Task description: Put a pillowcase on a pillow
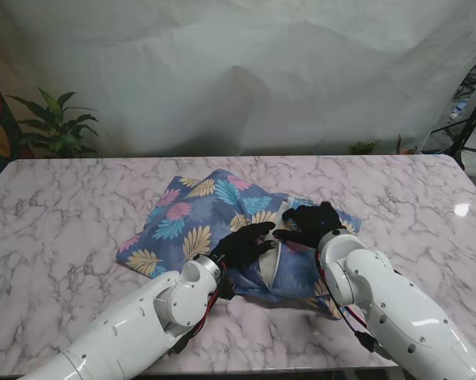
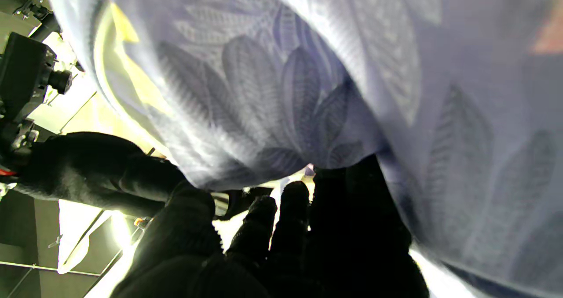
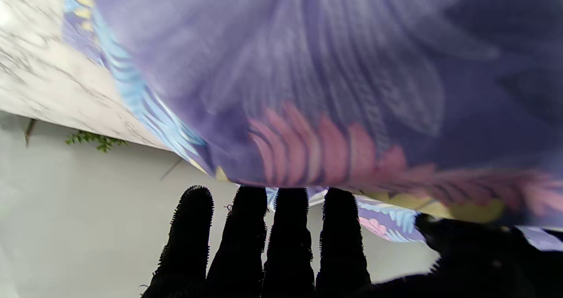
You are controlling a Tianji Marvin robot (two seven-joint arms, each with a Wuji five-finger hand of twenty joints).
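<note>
Pillowcase (image 1: 198, 218) soft leaf-print cloth, rumpled | white pillow (image 1: 271, 257) peeking | left hand (image 1: 244, 245), right hand (image 1: 310, 223) grasping pillowcase mouth | marble table (image 1: 63, 229)

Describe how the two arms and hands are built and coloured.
Both arms are glossy white with rounded shells and bulbous joints, the left arm and right arm alike. Red and black cables run at the wrists. The left hand and right hand are five-fingered, in fuzzy black gloves.

A potted plant (image 1: 57, 125) stands beyond the marble table (image 1: 63, 229).
</note>
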